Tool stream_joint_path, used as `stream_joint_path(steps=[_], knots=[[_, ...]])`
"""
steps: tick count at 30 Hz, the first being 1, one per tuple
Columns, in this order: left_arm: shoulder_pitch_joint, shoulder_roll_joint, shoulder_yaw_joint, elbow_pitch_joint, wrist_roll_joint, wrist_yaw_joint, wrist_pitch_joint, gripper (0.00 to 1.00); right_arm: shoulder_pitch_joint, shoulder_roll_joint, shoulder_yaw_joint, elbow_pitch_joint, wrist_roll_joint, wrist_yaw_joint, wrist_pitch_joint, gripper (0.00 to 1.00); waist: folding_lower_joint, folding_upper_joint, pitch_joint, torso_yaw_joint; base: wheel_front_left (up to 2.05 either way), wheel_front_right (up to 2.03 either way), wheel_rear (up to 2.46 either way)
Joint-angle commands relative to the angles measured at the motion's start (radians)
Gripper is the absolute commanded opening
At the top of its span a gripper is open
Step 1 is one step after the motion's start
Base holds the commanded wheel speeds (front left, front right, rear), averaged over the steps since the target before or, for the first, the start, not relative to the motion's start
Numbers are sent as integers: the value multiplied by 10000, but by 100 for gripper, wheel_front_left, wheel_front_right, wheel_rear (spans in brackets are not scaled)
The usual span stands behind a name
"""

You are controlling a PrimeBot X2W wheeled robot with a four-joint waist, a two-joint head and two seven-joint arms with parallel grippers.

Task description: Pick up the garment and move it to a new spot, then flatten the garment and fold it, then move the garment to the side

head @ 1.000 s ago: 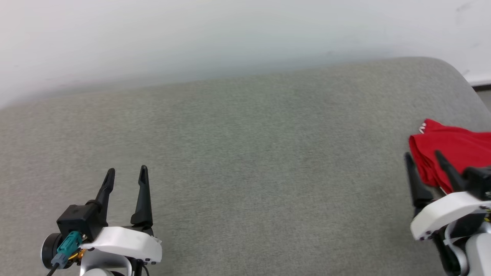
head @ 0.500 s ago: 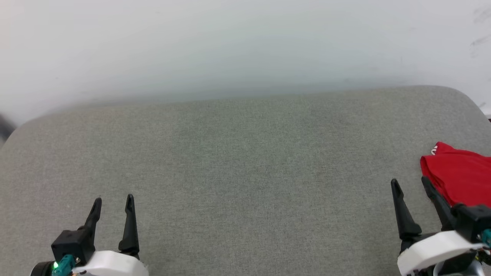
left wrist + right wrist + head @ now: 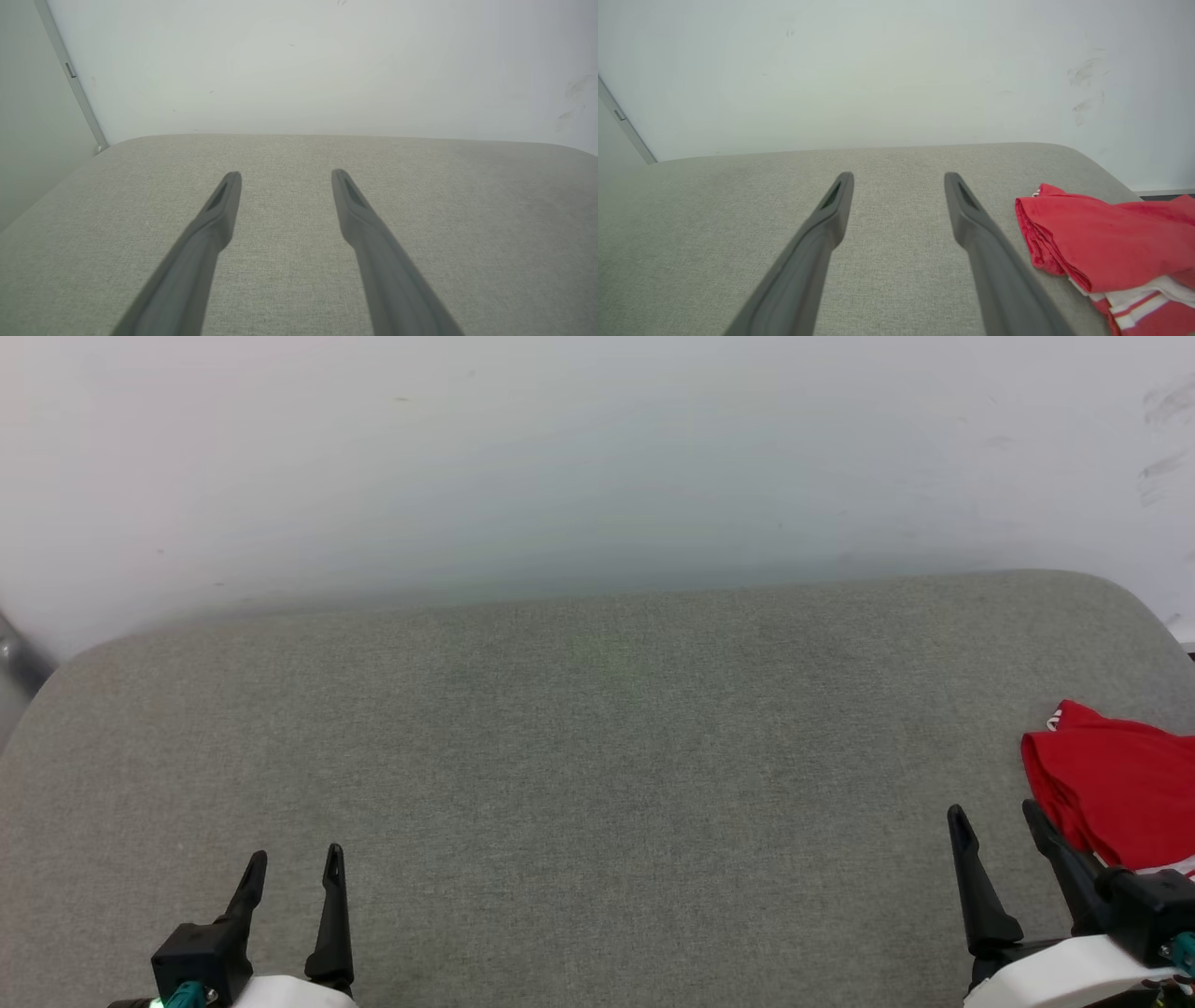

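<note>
The right tool (image 3: 994,812) gapes fully open and empty, just beside the garment (image 3: 1116,784), a folded red bundle at the desk's (image 3: 597,737) right edge, likely parked there as the task's last step. The left tool (image 3: 295,855), equally open and empty, hovers well apart. Both arms are held well up, fingers pointing forward.

On my left gripper (image 3: 293,861) I see two long black fingers tapering to narrow tips. They sit in a black block on a rounded left wrist shell (image 3: 289,994), white, with a teal connector (image 3: 185,996) beside it. My right gripper (image 3: 994,814) is built alike: black fingers, a white right wrist shell (image 3: 1064,975) and a teal plug (image 3: 1184,952) at the far right. Up close the fingers (image 3: 219,219) look matte grey, each with a slim slot near its tip.
</note>
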Motion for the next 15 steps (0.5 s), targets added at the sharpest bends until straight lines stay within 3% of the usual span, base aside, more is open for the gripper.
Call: stream_joint_path(steps=[1, 15], knots=[[56, -13, 19, 7, 63, -9, -37, 100, 44, 38, 15, -76, -18, -8, 11, 100, 1, 0, -15, 17, 0, 0, 0], [-211, 238, -98, -147, 586, 198, 0, 100, 25, -1, 68, -156, 47, -8, 78, 100, 1, 0, 23, 84, 0, 0, 0]])
